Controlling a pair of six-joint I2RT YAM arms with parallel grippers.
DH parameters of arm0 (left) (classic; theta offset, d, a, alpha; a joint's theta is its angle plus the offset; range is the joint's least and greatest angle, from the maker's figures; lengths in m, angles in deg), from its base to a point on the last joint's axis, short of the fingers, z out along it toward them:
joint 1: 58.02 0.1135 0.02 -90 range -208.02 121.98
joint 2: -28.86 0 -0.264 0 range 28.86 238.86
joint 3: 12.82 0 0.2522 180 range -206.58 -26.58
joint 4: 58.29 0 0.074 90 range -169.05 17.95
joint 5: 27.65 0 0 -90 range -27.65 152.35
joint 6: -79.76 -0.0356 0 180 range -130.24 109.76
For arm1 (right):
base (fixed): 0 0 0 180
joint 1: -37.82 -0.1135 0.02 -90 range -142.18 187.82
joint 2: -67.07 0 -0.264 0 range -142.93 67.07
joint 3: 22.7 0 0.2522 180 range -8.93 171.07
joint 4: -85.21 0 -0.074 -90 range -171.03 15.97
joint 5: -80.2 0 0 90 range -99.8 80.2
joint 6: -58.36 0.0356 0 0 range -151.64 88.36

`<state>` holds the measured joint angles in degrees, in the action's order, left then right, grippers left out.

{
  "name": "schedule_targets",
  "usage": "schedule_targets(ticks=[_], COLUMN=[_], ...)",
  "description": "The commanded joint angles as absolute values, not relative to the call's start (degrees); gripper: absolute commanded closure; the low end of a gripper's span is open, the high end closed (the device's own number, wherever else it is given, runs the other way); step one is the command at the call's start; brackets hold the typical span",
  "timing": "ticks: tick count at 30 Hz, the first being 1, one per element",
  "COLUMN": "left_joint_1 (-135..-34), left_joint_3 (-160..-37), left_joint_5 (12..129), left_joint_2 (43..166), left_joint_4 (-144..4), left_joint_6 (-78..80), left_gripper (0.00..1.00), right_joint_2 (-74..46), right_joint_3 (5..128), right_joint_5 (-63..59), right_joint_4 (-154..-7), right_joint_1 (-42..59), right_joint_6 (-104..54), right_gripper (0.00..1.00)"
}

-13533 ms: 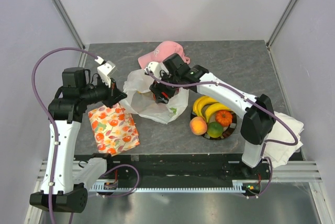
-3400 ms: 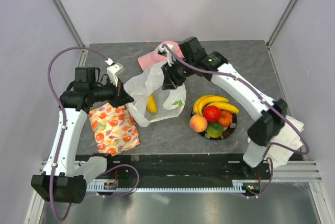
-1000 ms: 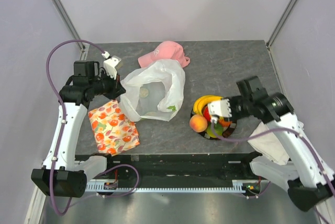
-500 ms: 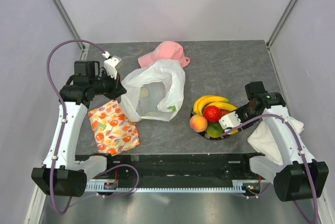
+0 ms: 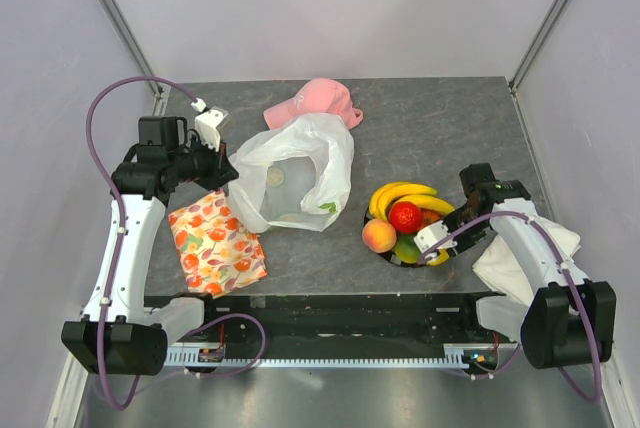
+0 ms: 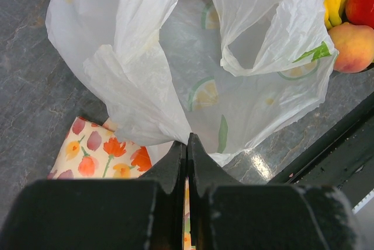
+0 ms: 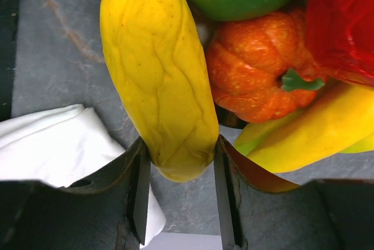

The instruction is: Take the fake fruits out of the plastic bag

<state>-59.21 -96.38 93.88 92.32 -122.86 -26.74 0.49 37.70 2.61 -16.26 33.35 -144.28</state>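
Note:
The white plastic bag lies open at mid table, and faint printed marks and, at the back, a red thing show inside it. My left gripper is shut on its left edge, the film pinched between the jaws. Right of the bag, a dark bowl holds the fake fruits: yellow bananas, a red fruit, a peach, a green lime and a small orange fruit. My right gripper is shut on the end of a wrinkled yellow fruit at the bowl's near right edge.
A flowered cloth lies under and in front of my left gripper. A pink cap sits behind the bag. A white cloth lies at the table's right edge, close beside my right gripper.
My right arm has swung back toward the near right with the yellow fruit, from the bag to the bowl's near right edge. The left arm and the bag have stayed put.

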Motion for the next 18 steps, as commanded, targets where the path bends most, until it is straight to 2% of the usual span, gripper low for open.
schedule_targets(ticks=[1, 2, 3, 5, 6, 14, 18], left_joint_1=[-58.9, -58.9, -58.9, -58.8, -58.8, -58.8, -58.8], left_joint_3=[-97.6, -97.6, -97.7, -97.8, -97.9, -97.7, -97.3], left_joint_5=[94.3, 94.5, 94.5, 94.8, 94.9, 95.4, 95.7], left_joint_2=[92.7, 92.8, 93.1, 93.5, 93.6, 93.8, 93.7], left_joint_4=[-122.6, -122.5, -122.6, -122.5, -122.5, -122.5, -122.5], left_joint_6=[-25.8, -25.8, -25.8, -25.5, -25.5, -25.5, -25.5], left_gripper=[0.98, 0.98, 0.98, 0.98, 0.98, 0.99, 0.98], right_joint_2=[-0.6, -0.9, -1.0, -0.6, -0.5, 0.7, 1.4], right_joint_3=[37.8, 38.2, 38.1, 37.4, 36.9, 35.2, 35.0], right_joint_5=[6.1, 6.6, 7.0, 6.9, 6.7, 5.3, 5.1], right_joint_4=[-19.0, -19.0, -19.0, -19.5, -19.9, -20.9, -21.1], right_joint_1=[33.6, 33.6, 33.6, 33.6, 33.6, 33.7, 33.6], right_joint_6=[-150.7, -150.6, -150.8, -151.3, -151.3, -151.3, -151.1], right_gripper=[0.86, 0.84, 0.75, 0.65, 0.57, 0.45, 0.32])
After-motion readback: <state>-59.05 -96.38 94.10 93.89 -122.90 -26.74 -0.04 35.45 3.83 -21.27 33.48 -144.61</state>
